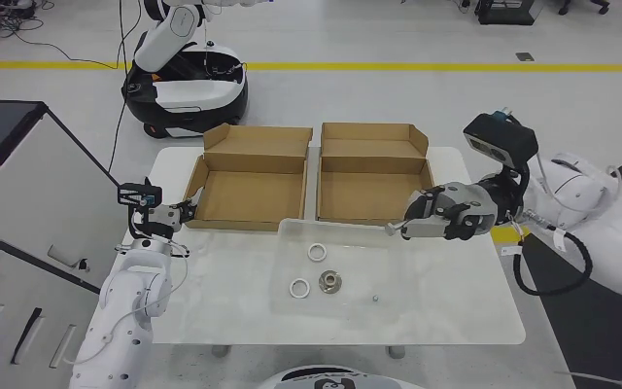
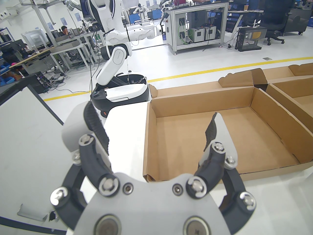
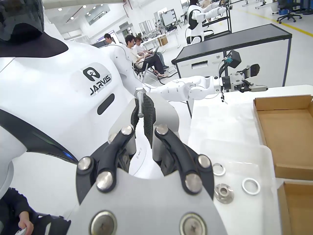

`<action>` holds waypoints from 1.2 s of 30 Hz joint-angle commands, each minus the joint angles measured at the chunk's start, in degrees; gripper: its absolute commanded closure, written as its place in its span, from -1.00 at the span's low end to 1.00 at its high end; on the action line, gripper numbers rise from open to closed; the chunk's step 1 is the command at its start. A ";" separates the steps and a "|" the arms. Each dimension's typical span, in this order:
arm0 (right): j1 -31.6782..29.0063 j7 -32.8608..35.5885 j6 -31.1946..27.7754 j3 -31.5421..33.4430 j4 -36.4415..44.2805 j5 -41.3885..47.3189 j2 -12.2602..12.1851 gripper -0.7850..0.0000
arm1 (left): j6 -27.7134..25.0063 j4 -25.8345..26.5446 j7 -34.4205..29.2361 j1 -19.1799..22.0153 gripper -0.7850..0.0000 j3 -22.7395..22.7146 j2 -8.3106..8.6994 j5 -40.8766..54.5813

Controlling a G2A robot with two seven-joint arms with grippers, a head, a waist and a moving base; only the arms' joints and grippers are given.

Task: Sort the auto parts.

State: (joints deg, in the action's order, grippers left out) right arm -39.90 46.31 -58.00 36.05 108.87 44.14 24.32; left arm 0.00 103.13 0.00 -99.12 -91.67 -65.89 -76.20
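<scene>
- Right gripper (image 3: 143,110): jaws drawn narrow on a bolt (image 3: 139,99). The bolt sits between the ribbed pads (image 3: 149,113) with its head standing out past the fingertips. The gripper hangs over the far edge of the tray (image 1: 292,226), just in front of the right box (image 1: 369,194).
- Left gripper (image 2: 156,128): jaws wide, nothing between them. It hovers at the outer near corner of the left box (image 1: 248,194).
- Tray: clear, on the table (image 1: 466,301), just in front of both boxes. It holds 4 parts: a far ring (image 1: 317,252), a near ring (image 1: 299,288), a flange (image 1: 331,283) just beside the near ring, and 1 small part (image 1: 374,299) too small to identify.
- Boxes: 2 open cardboard boxes side by side, rear flaps raised.
- Handling, bolt: judged to be steel, stiff and dense for its size. The threads give the pads some bite, but a round shank can pivot in a 2-sided pinch. The hold looks to be on the shank, which suits a short carry and a low release.
- Handling, other parts: the rings look light, thin and smooth and lie flat, so 1 finger inside the bore and 1 outside should serve. The flange looks heavier and is best taken by its raised hub.
</scene>
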 commanded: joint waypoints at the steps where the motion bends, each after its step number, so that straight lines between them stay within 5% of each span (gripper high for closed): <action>1: 0.02 0.00 0.00 -0.02 -0.03 -0.15 -0.02 1.00 | 0.00 0.00 0.00 0.00 -1.00 0.00 0.00 0.00; 27: -0.30 -1.33 0.78 0.35 0.44 -0.33 0.13 1.00 | 0.00 0.00 0.00 0.00 -1.00 0.00 0.00 0.00; 36: -2.52 0.20 0.22 3.07 2.04 9.73 0.80 1.00 | 0.00 0.00 0.00 0.00 -1.00 0.00 0.00 0.00</action>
State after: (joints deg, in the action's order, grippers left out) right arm -42.30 46.33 -57.95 38.79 110.73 52.95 25.09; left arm 0.00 103.13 0.00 -99.12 -91.67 -65.89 -76.20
